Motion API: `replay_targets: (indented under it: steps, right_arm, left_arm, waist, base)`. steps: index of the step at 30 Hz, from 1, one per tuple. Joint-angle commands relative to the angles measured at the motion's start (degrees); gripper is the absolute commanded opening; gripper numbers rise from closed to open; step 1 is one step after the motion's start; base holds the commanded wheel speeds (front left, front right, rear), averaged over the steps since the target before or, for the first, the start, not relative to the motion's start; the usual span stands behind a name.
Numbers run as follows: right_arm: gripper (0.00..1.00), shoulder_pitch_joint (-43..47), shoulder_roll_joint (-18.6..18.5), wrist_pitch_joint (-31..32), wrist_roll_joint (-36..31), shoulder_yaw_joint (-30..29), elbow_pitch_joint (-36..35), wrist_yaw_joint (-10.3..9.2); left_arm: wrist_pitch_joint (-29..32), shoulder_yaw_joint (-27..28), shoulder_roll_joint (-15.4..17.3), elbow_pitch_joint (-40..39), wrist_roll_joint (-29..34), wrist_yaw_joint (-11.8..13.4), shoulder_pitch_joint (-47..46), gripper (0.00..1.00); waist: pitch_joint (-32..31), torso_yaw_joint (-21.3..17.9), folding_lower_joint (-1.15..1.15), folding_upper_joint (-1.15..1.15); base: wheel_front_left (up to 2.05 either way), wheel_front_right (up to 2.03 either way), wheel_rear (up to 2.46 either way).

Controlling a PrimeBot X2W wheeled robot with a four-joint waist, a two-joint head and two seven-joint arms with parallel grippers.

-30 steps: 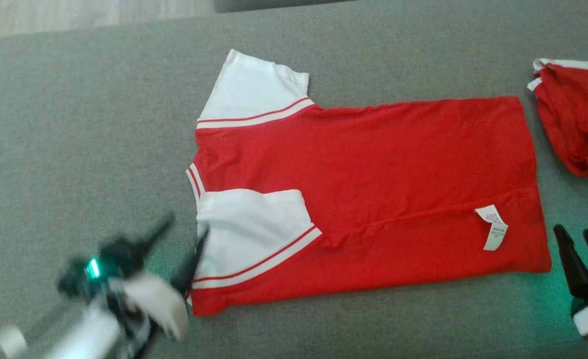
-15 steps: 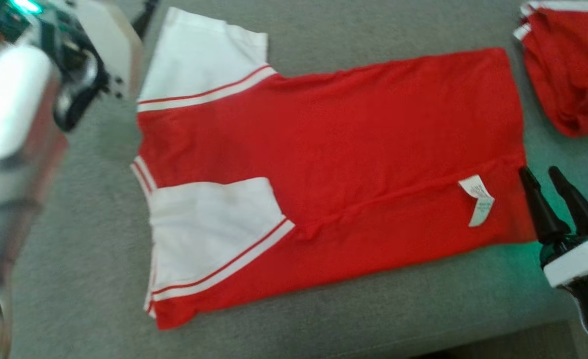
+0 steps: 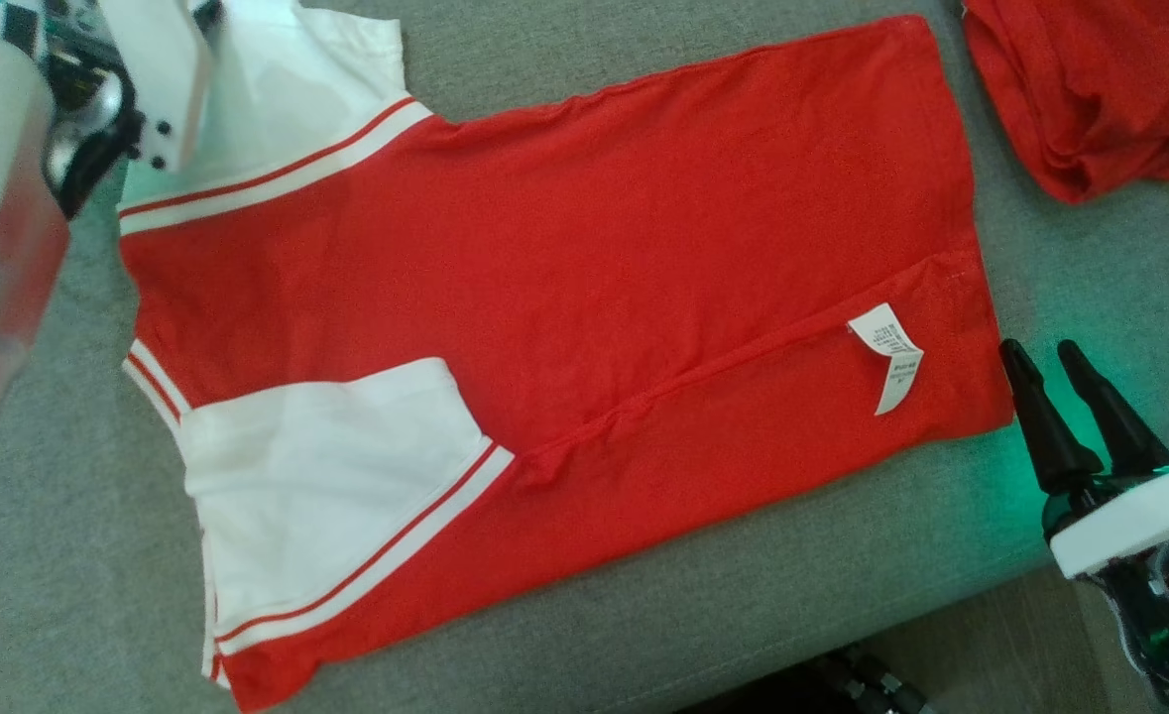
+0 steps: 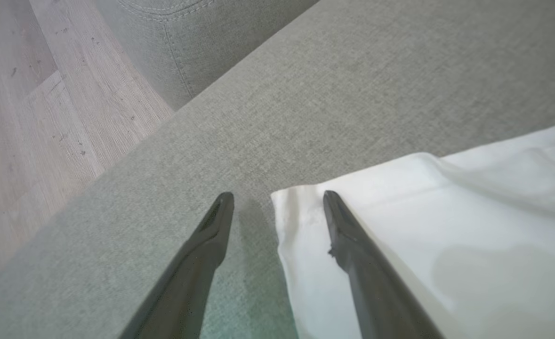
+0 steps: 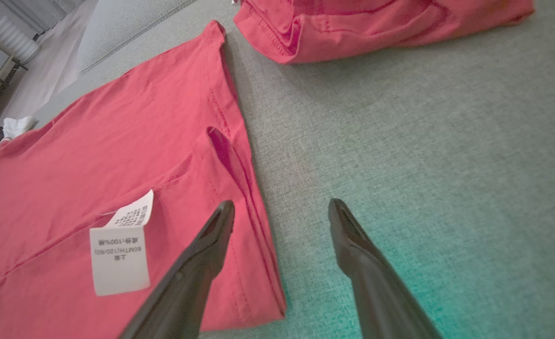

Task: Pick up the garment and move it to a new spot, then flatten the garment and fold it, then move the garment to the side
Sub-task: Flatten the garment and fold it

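The garment [image 3: 584, 258] is a red shirt with white sleeves, spread flat on the grey couch cushion [image 3: 842, 585], with a white care label [image 3: 889, 362] near its hem. My left arm [image 3: 9, 149] reaches over the far white sleeve [image 3: 287, 89]. In the left wrist view my left gripper [image 4: 277, 200] is open, its fingers straddling the corner of that sleeve [image 4: 423, 226]. My right gripper [image 3: 1040, 349] stands open just off the near hem corner. In the right wrist view the right gripper [image 5: 282, 208] has one finger over the hem [image 5: 239, 197] and the other over bare cushion.
A second red garment [image 3: 1090, 99] lies bunched at the far right, close to the shirt's hem. The cushion's front edge [image 3: 762, 654] runs along the bottom, with floor below it. Wooden floor [image 4: 32, 117] lies beyond the cushion's edge in the left wrist view.
The camera has shifted down and right. My left arm has swung from beside the near sleeve up to the far sleeve. My right gripper has stayed by the hem corner.
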Motion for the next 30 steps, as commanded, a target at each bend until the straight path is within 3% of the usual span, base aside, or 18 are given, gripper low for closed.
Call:
replay_targets:
  steps: [1,5,7,8,9,12,17,21,30]
  right_arm:
    - [1.00,0.0,-0.9,-0.7,-0.4,0.6,-1.2,0.42]
    - [1.00,-0.3,-0.8,-0.8,-0.3,0.9,-1.0,0.42]
    - [1.00,-0.4,-0.9,-0.8,-0.3,0.7,-0.9,0.42]
    - [1.00,-0.4,-1.1,-0.9,-0.2,0.4,-0.7,0.42]
    - [1.00,-0.4,-1.2,-0.8,-0.2,0.2,-0.6,0.42]
    - [1.00,-0.6,-1.3,-0.9,-0.5,-0.2,-0.7,0.42]
    - [1.00,-3.0,-1.2,-1.1,-1.3,0.1,-2.1,0.42]
    - [1.00,-8.0,-1.1,2.2,-3.3,0.4,-1.6,0.42]
    - [1.00,-24.9,2.1,12.6,-14.3,1.0,9.2,0.42]
  left_arm:
    - [0.5,0.4,2.9,-0.3,-0.8,0.1,-3.7,1.00]
    - [0.9,-1.7,3.7,0.6,-2.4,0.1,-4.3,1.00]
    - [1.5,-2.4,3.7,0.9,-3.6,0.1,-4.4,0.66]
    - [2.3,-2.8,3.6,1.0,-5.4,0.1,-4.3,0.39]
    - [3.2,-2.8,3.4,1.0,-6.7,0.1,-4.1,0.01]
    - [4.9,-2.8,3.2,-0.1,-10.5,0.1,-3.8,0.00]
    - [0.2,-4.1,4.1,-2.5,-11.9,0.1,-4.7,0.00]
    - [-1.6,-6.5,4.5,-4.5,-12.9,0.1,-5.0,0.00]
    - [-1.5,-10.6,5.2,-9.1,-15.9,0.1,-6.1,0.00]
  waist:
    - [0.4,-0.3,0.00,0.00]
    - [0.7,-0.4,0.00,0.00]
    - [0.7,-0.3,0.00,0.00]
    - [0.6,-0.1,0.00,0.00]
    - [0.6,0.0,0.00,0.00]
    - [0.4,0.3,0.00,0.00]
    - [-0.5,1.0,0.00,0.00]
    - [-1.7,1.6,0.00,0.00]
    - [-3.2,4.1,0.00,0.00]
  base:
    - [0.00,0.00,0.00]
    - [0.00,0.00,0.00]
    - [0.00,0.00,0.00]
    - [0.00,0.00,0.00]
    - [0.00,0.00,0.00]
    - [0.00,0.00,0.00]
    - [0.00,0.00,0.00]
    - [0.00,0.00,0.00]
    - [0.00,0.00,0.00]
